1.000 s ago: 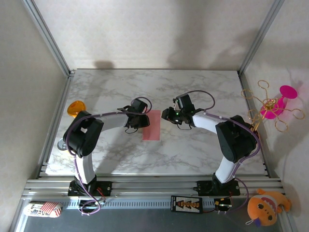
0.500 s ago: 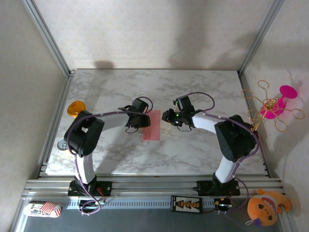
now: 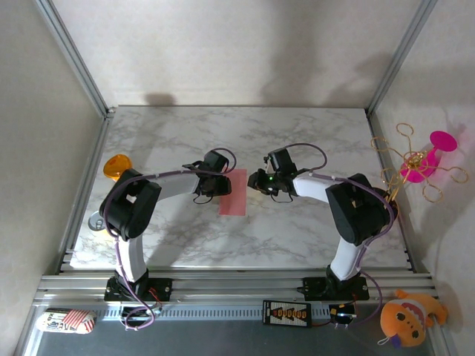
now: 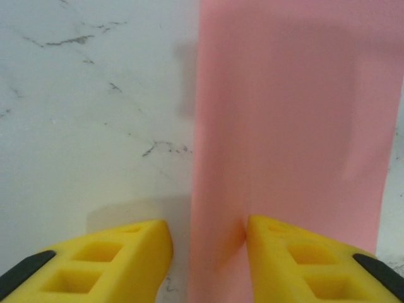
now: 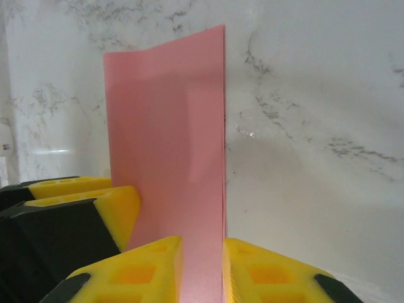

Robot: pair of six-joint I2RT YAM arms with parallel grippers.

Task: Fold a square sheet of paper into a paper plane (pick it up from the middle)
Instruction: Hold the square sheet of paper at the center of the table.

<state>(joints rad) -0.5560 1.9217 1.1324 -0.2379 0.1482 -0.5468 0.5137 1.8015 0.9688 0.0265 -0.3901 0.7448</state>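
Starting at the near rail: a small orange-and-black board (image 3: 288,313) is clipped to it, an orange plush toy (image 3: 404,317) sits off to the right, and a striped little thing (image 3: 67,320) sits at the left end. Both arms reach in from their bases and meet mid-worktop (image 3: 297,133), which is white marble.

The square sheet of paper (image 3: 234,194) lies flat right between them. It's salmon pink and looks like a narrow upright rectangle here, already folded over.

The left gripper (image 3: 222,186) sits at the paper's left edge. In its wrist cam the jaws are clearly apart: one yellow finger (image 4: 113,265) is on bare marble, the other is on the pink sheet (image 4: 290,126), and the paper's edge runs up the gap. So the gripper is released, not pinching anything.

The right gripper (image 3: 253,180) sits at the paper's right edge. Up close, its gripper (image 5: 203,252) shows only a narrow gap. A strip of the sheet (image 5: 167,126) shows in that gap, and the doubled edge runs along the right-hand finger. It's nearly closed but not clamped as far as I can see. The left gripper's fingers (image 5: 95,202) also show on the left of that view.

Further out, an orange round disc (image 3: 116,166) sits by the left rail, and a magenta flower-like toy (image 3: 423,162) with gold wire loops is beyond the right edge.
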